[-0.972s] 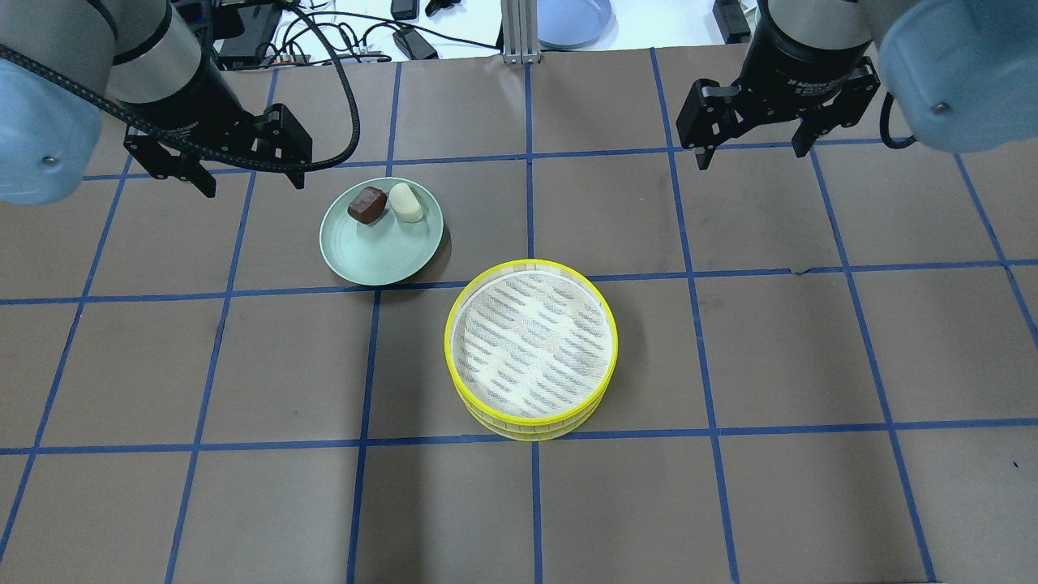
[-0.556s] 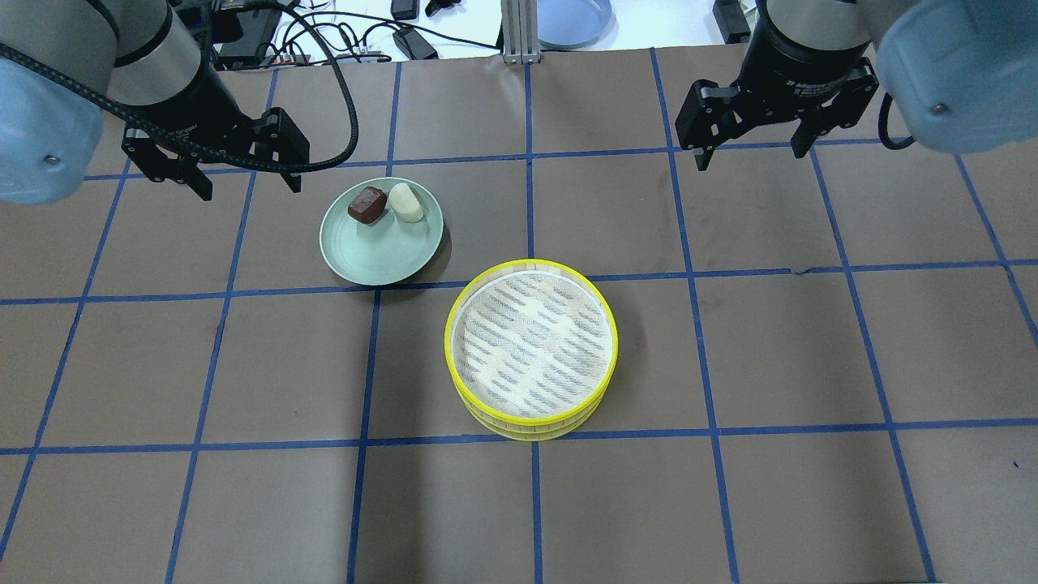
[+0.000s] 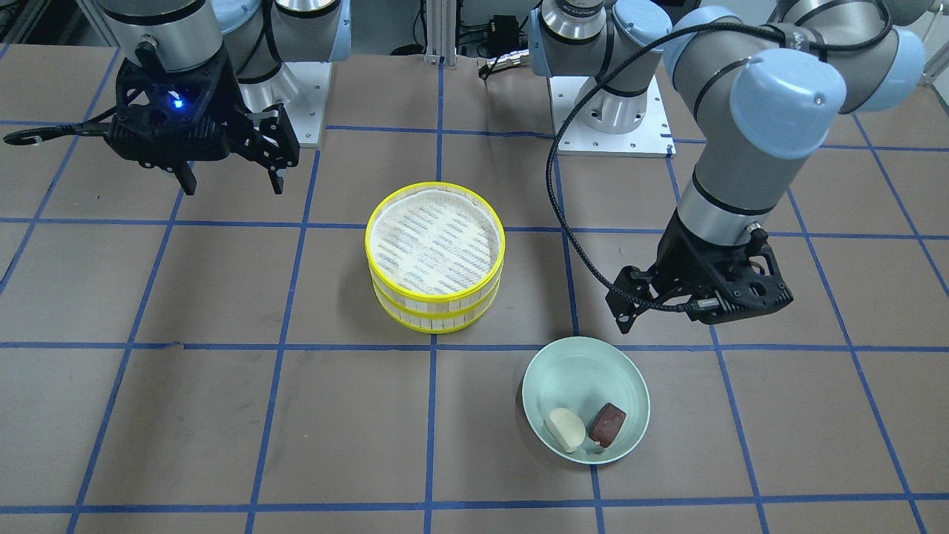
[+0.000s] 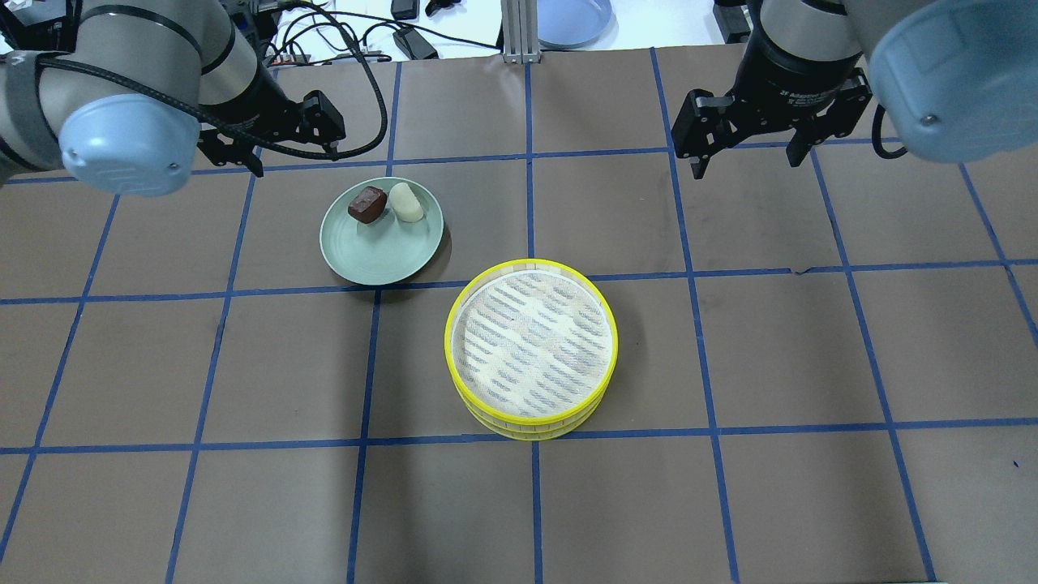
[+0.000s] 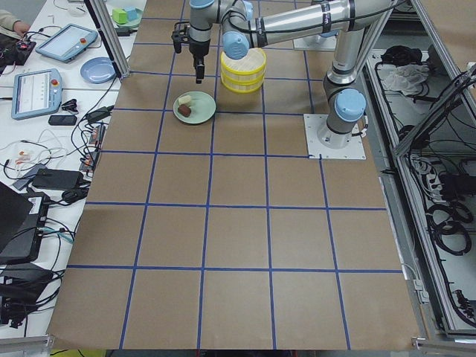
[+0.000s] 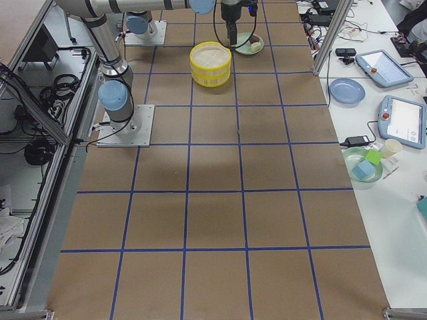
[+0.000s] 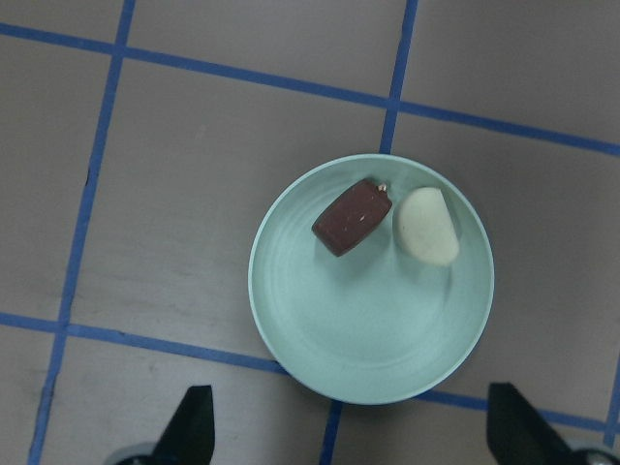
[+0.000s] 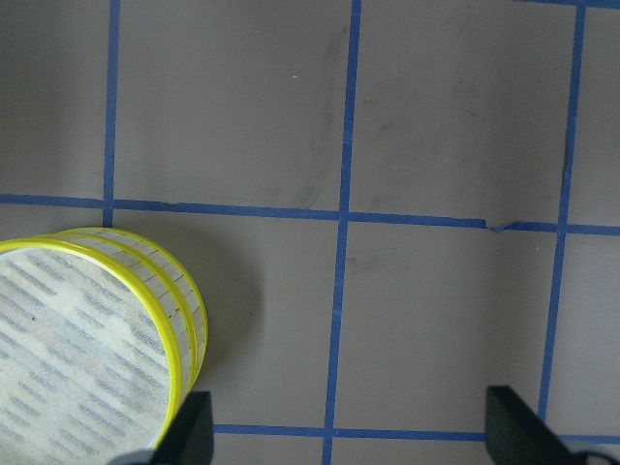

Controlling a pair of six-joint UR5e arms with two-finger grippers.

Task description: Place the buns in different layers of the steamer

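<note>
A cream-white bun [image 4: 406,202] and a dark reddish-brown bun [image 4: 366,203] lie side by side on a pale green plate [image 4: 373,253]. They also show in the left wrist view: the white bun [image 7: 429,226], the brown bun [image 7: 353,216] and the plate [image 7: 378,339]. Two steamer layers [image 4: 448,341] with yellow rims stand stacked and empty at the table's middle [image 3: 437,308]. My left gripper [image 4: 293,154] hangs open and empty above the plate's far left side [image 7: 354,436]. My right gripper [image 4: 744,162] is open and empty, high and to the far right of the steamer [image 8: 184,320].
A blue plate [image 4: 572,20] and cables [image 4: 324,40] lie on the white bench beyond the table's far edge. The arm bases [image 3: 612,111] stand on the robot's side. Blue tape lines grid the brown table.
My left arm has swung in, and its gripper has moved right and farther away, closer to the plate. My right gripper has shifted slightly. Buns, plate and steamer have not moved.
</note>
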